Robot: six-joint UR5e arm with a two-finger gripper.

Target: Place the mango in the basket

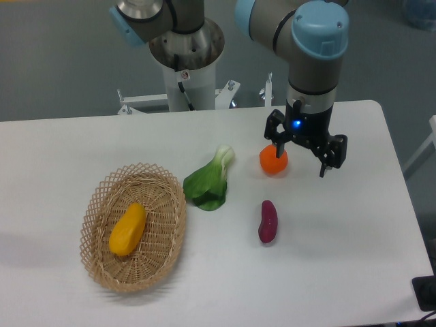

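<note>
The mango (127,229), a yellow-orange elongated fruit, lies inside the tan wicker basket (172,204) at the front left of the table. My gripper (302,159) hangs above the back right part of the table, far to the right of the basket. Its fingers are spread and nothing is between them. One finger (279,146) stands in front of the round orange fruit (272,162).
A green bok choy (210,182) lies right of the basket. A dark purple tuber (268,221) lies in front of the orange fruit. The robot base (185,61) stands behind the table's back edge. The table's right edge is near the gripper.
</note>
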